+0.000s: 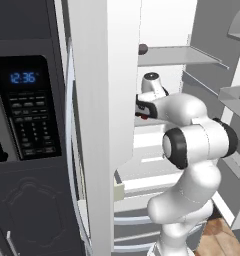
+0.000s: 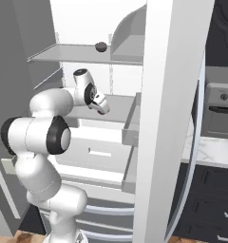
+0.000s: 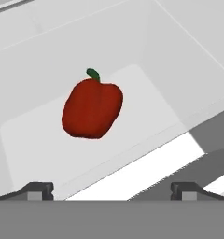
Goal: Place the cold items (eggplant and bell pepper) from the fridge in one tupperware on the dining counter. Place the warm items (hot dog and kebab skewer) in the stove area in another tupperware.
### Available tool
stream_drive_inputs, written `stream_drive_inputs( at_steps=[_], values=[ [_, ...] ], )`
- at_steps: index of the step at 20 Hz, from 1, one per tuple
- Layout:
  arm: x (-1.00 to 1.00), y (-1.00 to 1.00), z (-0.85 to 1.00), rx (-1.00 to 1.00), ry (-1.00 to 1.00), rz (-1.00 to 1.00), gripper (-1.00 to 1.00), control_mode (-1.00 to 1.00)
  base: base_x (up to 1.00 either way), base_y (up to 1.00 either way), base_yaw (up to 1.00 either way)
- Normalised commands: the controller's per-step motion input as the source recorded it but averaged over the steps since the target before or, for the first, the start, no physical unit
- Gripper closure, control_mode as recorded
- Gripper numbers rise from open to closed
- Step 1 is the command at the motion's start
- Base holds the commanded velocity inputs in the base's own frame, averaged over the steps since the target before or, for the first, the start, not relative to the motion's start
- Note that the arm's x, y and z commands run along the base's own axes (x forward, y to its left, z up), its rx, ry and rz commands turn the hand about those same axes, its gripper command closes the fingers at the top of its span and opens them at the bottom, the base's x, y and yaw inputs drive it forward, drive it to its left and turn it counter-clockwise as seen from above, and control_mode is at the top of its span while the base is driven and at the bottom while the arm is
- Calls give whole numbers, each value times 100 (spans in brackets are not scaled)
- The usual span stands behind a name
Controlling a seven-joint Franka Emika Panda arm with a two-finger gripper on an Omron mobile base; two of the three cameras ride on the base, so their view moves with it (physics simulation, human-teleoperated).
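A red bell pepper with a green stem lies on a white fridge shelf, a little ahead of my gripper and slightly left of centre. The gripper is open, its two fingertips wide apart with nothing between them. It hovers above the pepper without touching it. My arm reaches into the open fridge at the middle shelf, the hand angled downward. The eggplant shows as a small dark rounded shape on the upper shelf, above the hand. The hot dog, kebab skewer and tupperware are out of view.
The fridge's open left door stands close to the left of my arm. An open door with bins flanks the right. A dark oven panel with a clock is left of the fridge. A marble counter lies to the right.
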Motion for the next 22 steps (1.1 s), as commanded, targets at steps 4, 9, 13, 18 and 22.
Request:
stream_drive_inputs(
  at_steps=[4, 9, 13, 18, 22],
  values=[
    [37, -9, -17, 0, 0, 0, -100, -100, 0, 0, 0],
    [35, -10, -15, 0, 0, 0, -100, -100, 0, 0, 0],
    [39, -6, -13, 0, 0, 0, -100, -100, 0, 0, 0],
    [36, -2, -16, 0, 0, 0, -100, -100, 0, 0, 0],
    [11, 0, -23, 0, 0, 0, -100, -100, 0, 0, 0]
  ],
)
